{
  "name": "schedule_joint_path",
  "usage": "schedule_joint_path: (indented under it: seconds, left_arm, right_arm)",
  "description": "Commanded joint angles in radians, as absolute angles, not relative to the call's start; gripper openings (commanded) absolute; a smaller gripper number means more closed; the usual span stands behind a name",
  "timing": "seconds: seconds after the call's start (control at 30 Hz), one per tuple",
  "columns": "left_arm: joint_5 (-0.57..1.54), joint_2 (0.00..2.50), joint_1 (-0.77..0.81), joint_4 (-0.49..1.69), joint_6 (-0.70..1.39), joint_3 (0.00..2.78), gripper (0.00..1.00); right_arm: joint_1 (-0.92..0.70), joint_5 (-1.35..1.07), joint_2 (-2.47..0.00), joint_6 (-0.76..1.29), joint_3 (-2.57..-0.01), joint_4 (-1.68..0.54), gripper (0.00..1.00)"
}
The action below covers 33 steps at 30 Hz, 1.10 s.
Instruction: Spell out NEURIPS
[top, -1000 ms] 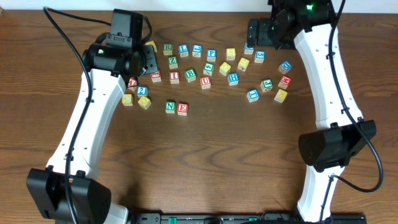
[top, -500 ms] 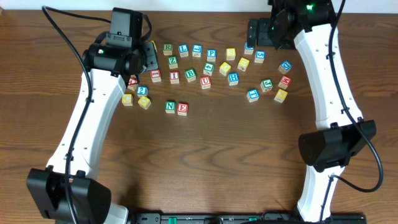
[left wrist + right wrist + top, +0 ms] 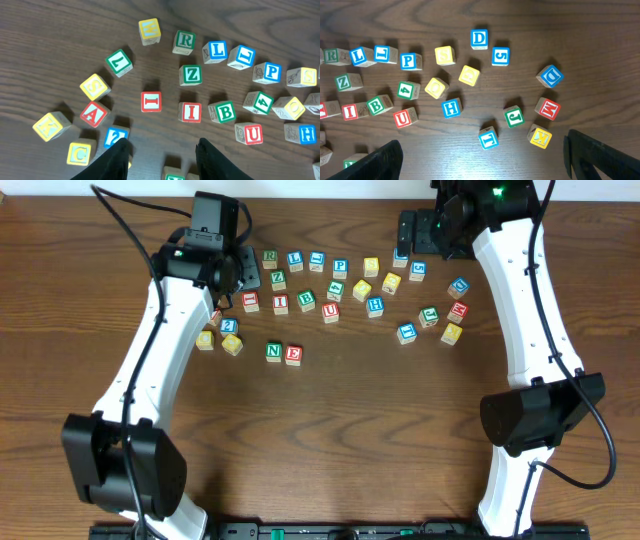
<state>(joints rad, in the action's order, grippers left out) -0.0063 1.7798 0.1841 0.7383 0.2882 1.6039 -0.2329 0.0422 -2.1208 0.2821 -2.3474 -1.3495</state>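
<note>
Your dark brown wooden table (image 3: 330, 440) holds a scatter of lettered wooden cubes across the upper middle of the overhead frame. The white left arm (image 3: 150, 370) reaches to the upper left so that its left gripper (image 3: 161, 147), fingers parted and holding nothing, hangs above that scatter. The right gripper (image 3: 482, 142) is spread wide and empty, likely parked clear. At lower centre, the green-bordered N cube (image 3: 274, 351) sits just left of the red-bordered E cube (image 3: 293, 354), starting the word. The red-bordered U cube (image 3: 248, 133) should come next.
</note>
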Motion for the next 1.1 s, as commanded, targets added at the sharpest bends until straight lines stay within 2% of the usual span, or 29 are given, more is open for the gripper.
schedule_joint_path:
  seconds: [0.0, 0.6, 1.07]
  left_arm:
    - [-0.019, 1.796, 0.183, 0.723, 0.289, 1.608, 0.43]
    - [-0.019, 1.831, 0.191, 0.665, 0.282, 1.608, 0.44]
    - [-0.019, 1.877, 0.311, 0.645, 0.320, 1.608, 0.43]
  right_arm:
    - [-0.237, 0.054, -2.128, 0.292, -2.347, -1.351, 0.99]
    - [-0.237, 0.054, -2.128, 0.291, -2.347, -1.351, 0.99]
    - [-0.237, 0.046, -2.128, 0.292, -2.347, -1.328, 0.99]
